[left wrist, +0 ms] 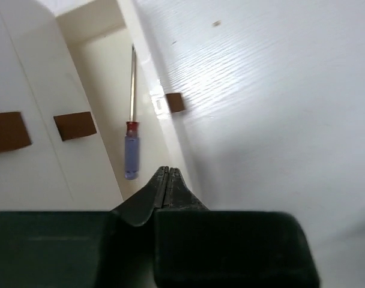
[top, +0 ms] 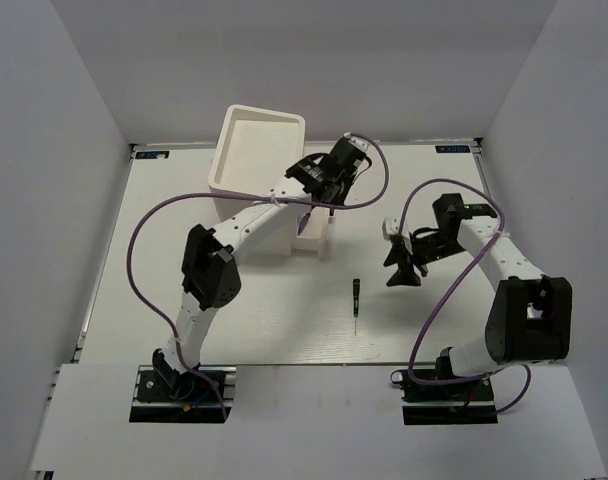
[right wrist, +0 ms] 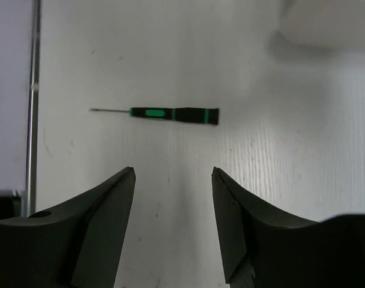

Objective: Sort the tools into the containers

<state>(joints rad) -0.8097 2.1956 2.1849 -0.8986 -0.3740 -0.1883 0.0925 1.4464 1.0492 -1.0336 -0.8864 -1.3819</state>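
Seen from above, a white cabinet (top: 262, 150) is being shown in the upper middle of the frame, with one drawer (top: 312, 240) standing open at its lower right. The left arm is being reached over that drawer. In the left wrist view, the left gripper (left wrist: 168, 175) is being held at lower centre, its jaws pressed together on nothing. Just above them, a blue screwdriver (left wrist: 130, 157) is being shown lying inside the drawer, its shaft pointing toward the top of the frame. In the right wrist view, the right gripper (right wrist: 173, 171) is being held with its jaws spread apart and empty. A black screwdriver (right wrist: 173, 114) with green bands is being shown lying crosswise above them, alone on the table (top: 284, 330), well apart from the cabinet.
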